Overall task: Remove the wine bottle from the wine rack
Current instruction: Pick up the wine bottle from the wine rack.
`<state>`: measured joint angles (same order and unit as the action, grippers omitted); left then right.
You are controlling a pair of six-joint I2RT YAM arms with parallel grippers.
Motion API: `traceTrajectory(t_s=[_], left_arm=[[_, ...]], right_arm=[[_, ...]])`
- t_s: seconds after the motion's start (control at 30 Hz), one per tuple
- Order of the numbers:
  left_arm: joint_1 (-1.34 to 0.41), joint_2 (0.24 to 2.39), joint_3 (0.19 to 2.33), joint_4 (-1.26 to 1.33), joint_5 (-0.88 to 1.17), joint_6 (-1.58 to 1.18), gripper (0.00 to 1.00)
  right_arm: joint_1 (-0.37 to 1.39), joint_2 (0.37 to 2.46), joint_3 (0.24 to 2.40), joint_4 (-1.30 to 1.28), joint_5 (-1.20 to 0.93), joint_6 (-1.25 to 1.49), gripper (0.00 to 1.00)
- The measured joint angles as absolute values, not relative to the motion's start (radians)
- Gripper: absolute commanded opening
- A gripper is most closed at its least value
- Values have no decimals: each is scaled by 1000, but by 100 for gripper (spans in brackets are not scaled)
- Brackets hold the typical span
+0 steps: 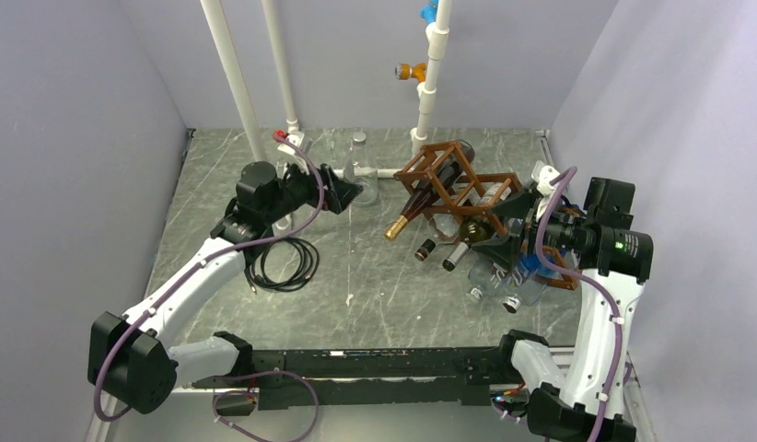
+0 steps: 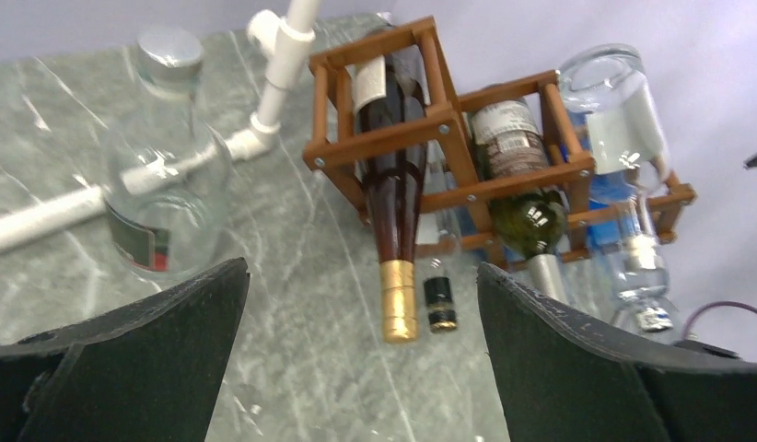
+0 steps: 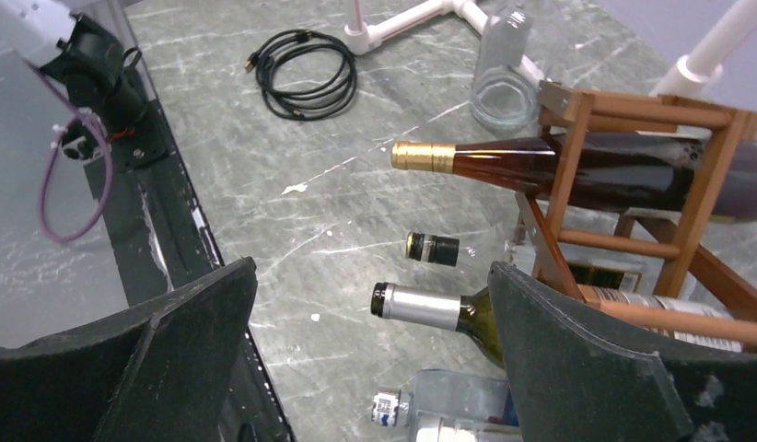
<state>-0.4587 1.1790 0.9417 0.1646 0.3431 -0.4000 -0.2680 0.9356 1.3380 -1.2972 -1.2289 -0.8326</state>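
The reddish-brown wine rack [image 1: 436, 148] stands at the back right of the table. A dark wine bottle with a gold foil cap [image 1: 410, 215] lies in its top cell, neck sticking out toward the left arm. It also shows in the left wrist view [image 2: 396, 198] and the right wrist view [image 3: 504, 161]. A green bottle with a silver cap [image 3: 430, 306] lies in a lower cell. My left gripper [image 1: 349, 191] is open and empty, some way left of the gold cap. My right gripper [image 1: 497, 228] is open and empty, close beside the rack's front over the green bottle.
A clear glass bottle [image 1: 359, 170] stands by the white pipes [image 1: 232, 74]. A coiled black cable [image 1: 283, 262] lies at the left. A small black-capped bottle [image 1: 425, 250] and clear bottles [image 1: 494, 287] stick out of the rack's low cells. Grey walls close in on three sides.
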Motion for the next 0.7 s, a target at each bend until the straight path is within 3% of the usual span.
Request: traceTrajectory(t_s=[0.27,0.7], left_arm=[[-459,1135,805,228,424,-542,100],[-464,1111,754,284,522,-637,100]], right_arm=[[-357,914,1339,-1182,-1194,-581,100],[-445,917,1328,-998,-1069,-271,100]])
